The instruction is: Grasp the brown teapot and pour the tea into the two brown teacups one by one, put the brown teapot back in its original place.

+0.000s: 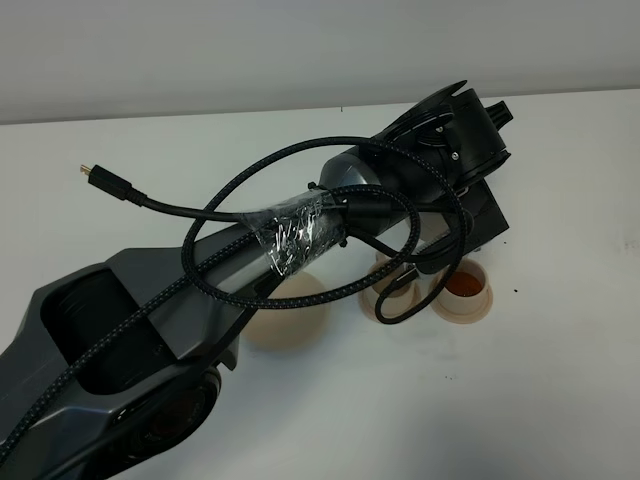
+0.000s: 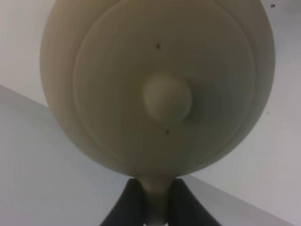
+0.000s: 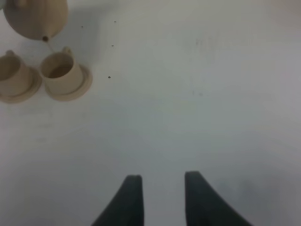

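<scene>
The brown teapot [image 2: 157, 84] hangs tilted over the two brown teacups [image 3: 59, 70], spout above one, with its handle clamped in the left gripper [image 2: 157, 190]. Its wide saucer [image 1: 290, 315] lies on the counter [image 1: 560, 380] near the cups. The right gripper [image 3: 163, 179] hovers well apart, jaws spread on nothing.

Matt, smooth ceramic teapot [image 2: 157, 89] — braided cable [image 1: 150, 202], crinkly glossy plastic wrap [image 1: 295, 235]
</scene>
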### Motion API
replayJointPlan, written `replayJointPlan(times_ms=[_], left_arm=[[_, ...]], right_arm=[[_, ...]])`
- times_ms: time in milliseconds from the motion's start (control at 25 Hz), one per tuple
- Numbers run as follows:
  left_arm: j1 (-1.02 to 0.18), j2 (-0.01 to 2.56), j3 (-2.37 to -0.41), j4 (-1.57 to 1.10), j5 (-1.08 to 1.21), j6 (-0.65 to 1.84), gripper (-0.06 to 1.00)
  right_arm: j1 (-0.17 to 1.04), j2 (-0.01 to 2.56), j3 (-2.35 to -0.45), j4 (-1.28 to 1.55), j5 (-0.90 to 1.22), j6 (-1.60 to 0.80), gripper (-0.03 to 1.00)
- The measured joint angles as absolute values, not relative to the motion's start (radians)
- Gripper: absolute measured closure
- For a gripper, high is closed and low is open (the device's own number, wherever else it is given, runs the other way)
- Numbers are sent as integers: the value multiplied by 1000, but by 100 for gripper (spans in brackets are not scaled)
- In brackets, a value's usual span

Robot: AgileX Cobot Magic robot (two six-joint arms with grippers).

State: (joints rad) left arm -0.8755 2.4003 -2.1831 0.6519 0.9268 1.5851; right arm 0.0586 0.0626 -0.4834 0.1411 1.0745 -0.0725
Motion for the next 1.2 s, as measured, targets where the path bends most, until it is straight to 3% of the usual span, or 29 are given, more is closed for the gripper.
replayJointPlan(times_ms=[1200], left_arm=[[-880,2400,-2183,652,935,1644,82]], right_arm=[[59,63,-483,141,1075,-72,73]])
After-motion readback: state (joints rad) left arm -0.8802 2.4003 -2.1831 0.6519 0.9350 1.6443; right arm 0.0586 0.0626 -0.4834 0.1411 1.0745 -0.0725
